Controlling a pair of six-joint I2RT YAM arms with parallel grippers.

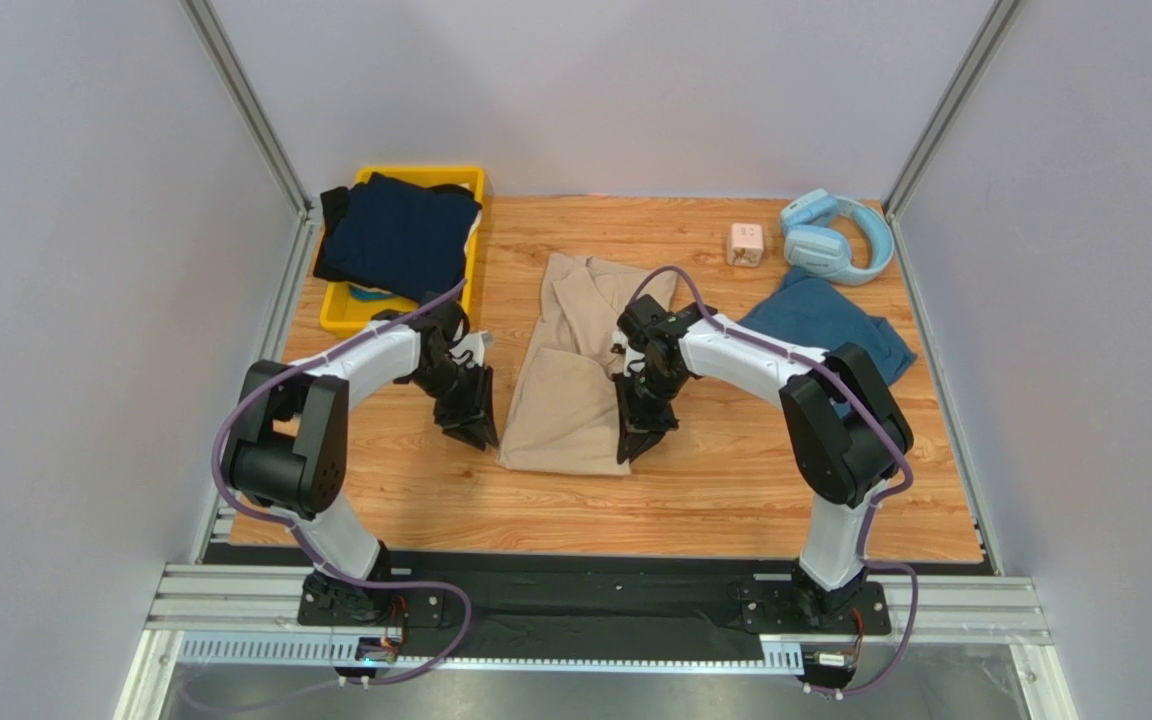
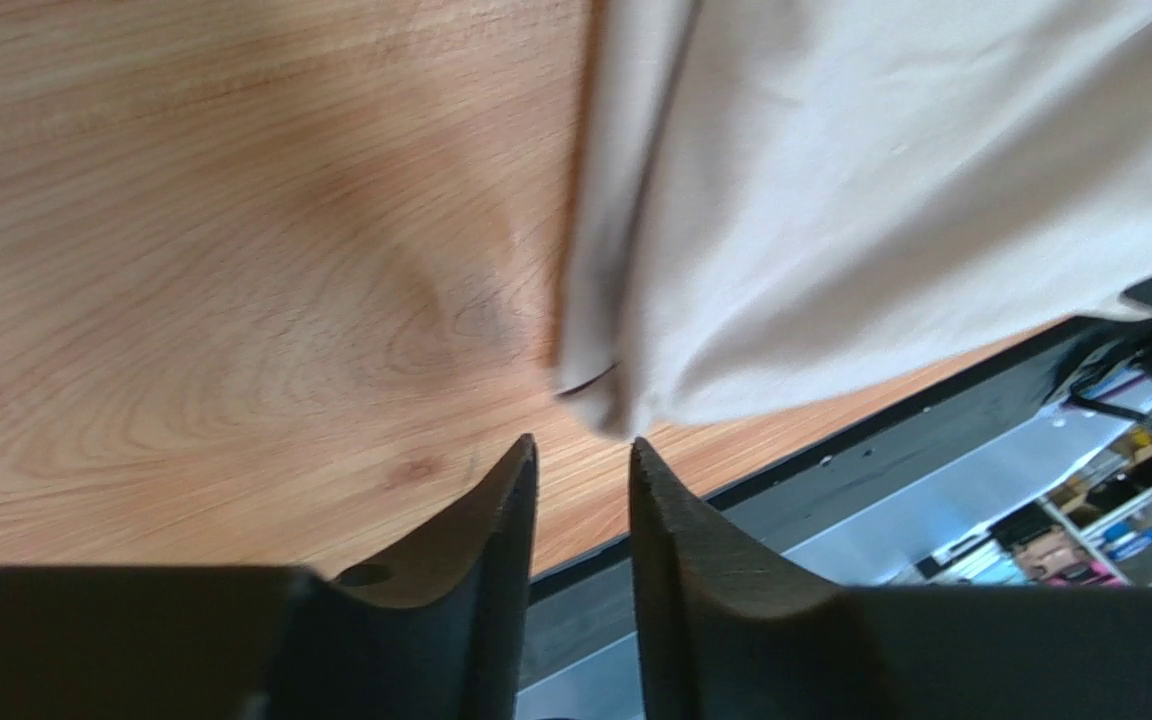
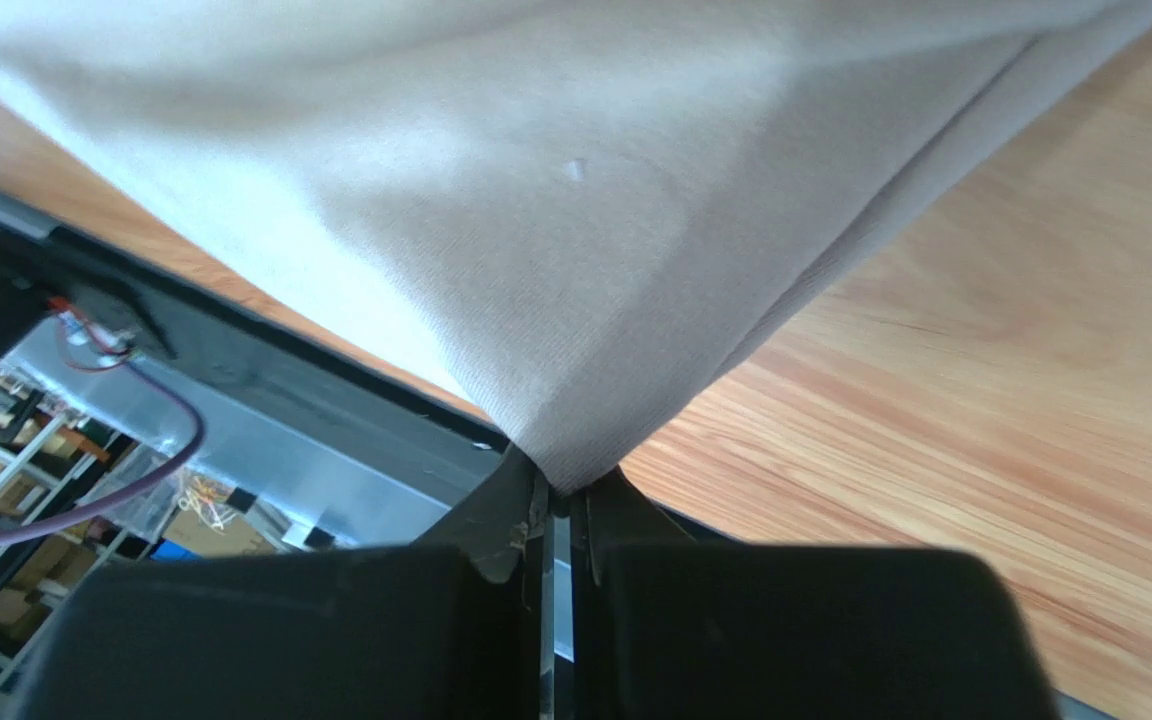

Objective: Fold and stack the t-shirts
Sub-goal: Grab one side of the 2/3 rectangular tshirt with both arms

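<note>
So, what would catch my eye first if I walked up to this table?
The big beige t-shirt lying in the middle of the wooden table. The right tool pinches one of its corners, while the left tool sits open just short of its edge. At the back left, a yellow bin holds a dark navy t-shirt.

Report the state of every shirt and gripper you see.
Beige t-shirt: partly folded on the table, one corner pinched.
Navy t-shirt: folded, lying in the yellow bin.
Teal t-shirt: unfolded, lying loose on the table.
Left gripper: open, empty, beside the beige t-shirt's edge.
Right gripper: shut on the beige t-shirt's corner.
</note>
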